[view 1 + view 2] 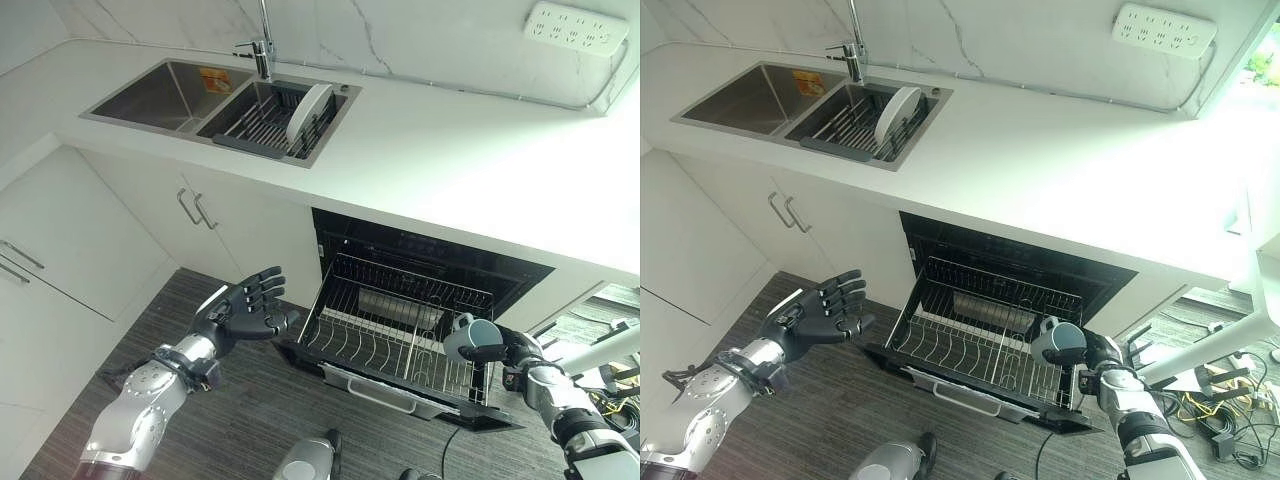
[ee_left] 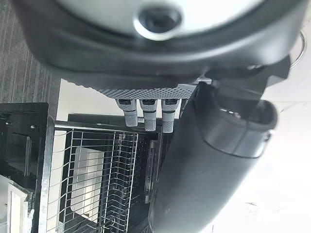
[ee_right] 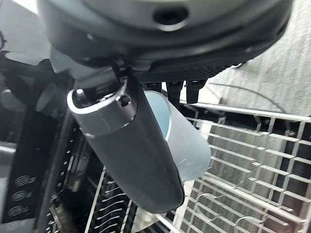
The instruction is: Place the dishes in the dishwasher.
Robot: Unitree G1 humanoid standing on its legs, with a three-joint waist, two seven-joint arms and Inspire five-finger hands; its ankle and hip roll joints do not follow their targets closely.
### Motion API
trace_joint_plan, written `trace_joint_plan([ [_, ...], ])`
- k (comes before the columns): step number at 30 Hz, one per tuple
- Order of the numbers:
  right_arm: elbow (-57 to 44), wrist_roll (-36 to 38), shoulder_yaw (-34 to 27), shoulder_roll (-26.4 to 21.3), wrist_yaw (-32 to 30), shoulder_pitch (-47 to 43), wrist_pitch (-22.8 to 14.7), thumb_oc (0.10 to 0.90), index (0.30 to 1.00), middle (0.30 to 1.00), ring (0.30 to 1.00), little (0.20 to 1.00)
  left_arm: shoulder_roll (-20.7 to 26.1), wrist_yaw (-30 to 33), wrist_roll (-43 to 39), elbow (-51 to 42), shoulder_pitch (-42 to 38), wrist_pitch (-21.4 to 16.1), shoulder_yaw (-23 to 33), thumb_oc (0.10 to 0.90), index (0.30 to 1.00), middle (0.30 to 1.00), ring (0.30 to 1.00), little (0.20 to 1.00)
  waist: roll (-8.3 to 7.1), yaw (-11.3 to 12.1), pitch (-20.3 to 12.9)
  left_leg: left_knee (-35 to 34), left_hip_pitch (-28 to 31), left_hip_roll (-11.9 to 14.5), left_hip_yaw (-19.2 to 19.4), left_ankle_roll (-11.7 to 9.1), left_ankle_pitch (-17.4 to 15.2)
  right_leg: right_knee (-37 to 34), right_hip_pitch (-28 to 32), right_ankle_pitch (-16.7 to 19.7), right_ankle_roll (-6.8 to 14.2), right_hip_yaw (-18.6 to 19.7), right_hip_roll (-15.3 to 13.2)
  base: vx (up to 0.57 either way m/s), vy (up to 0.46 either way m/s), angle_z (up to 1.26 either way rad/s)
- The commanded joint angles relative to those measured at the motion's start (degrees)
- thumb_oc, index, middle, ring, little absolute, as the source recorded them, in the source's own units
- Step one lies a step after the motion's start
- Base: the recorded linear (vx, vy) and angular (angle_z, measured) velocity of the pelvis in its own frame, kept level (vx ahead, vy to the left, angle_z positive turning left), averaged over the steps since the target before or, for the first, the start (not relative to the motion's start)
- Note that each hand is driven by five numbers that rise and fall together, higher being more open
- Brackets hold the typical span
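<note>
R hand point(image 1: 512, 350) fingers spread round blue cup point(image 1: 474, 338) over dishwasher rack point(image 1: 370, 335); L hand point(image 1: 245, 308) fingers spread.

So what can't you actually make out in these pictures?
- The pale blue cup in the right robot hand: the thumb hides much of it in the right wrist view; its handle is visible in the left eye view.
- The dishwasher interior behind the rack: too dark.
- The plate in the sink rack: edge-on, face hidden.
- The left robot hand is open, holding nothing.
</note>
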Motion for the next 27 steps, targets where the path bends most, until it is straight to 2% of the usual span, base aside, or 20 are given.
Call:
trace_joint_plan([
  [1,-4.7,0.7,0.9,-2.4,-2.5,-2.3,-5.4,0.800,0.900,0.900,0.900,0.900,0.3,-0.9,0.6,-8.0,-0.5,-6.2,2.2,0.800,0.900,0.900,0.900,0.900,0.21,-0.5,-5.9,1.9,0.0,6.0,1.1,-5.2,-4.5,4.1,-4.0,-7.0,0.9,1.7,0.7,0.00,0.000,0.00],
  [13,-18.4,-4.3,-1.8,-3.6,-3.1,0.6,-5.7,0.800,0.900,0.900,0.900,0.900,-1.2,-1.8,1.3,-8.4,1.0,-6.3,4.0,0.800,0.900,0.900,0.900,0.900,-1.26,-1.8,-6.3,1.9,0.5,6.2,1.5,-4.9,-5.1,4.1,-4.1,-7.3,1.1,2.7,1.1,0.00,0.003,-0.02],
  [21,-24.1,-3.8,-3.0,-3.2,-1.8,1.8,-5.4,0.800,0.900,0.900,0.900,0.900,-1.5,-1.9,1.5,-8.5,1.4,-6.5,4.3,0.800,0.900,0.900,0.900,0.900,-1.90,-2.1,-6.6,1.9,0.8,6.2,1.8,-4.7,-5.4,4.1,-4.0,-7.3,1.2,3.1,1.3,0.00,0.004,-0.02],
  [27,-32.8,-4.0,-5.6,-2.0,-2.4,4.5,-4.7,0.800,0.900,0.900,0.900,0.900,-2.9,-1.5,2.0,-9.3,2.5,-7.7,6.0,0.800,0.900,0.900,0.900,0.900,-2.38,-3.0,-7.1,1.9,1.1,6.2,1.9,-4.4,-5.8,4.1,-3.9,-7.8,1.2,3.7,1.6,0.00,0.044,-0.05],
])
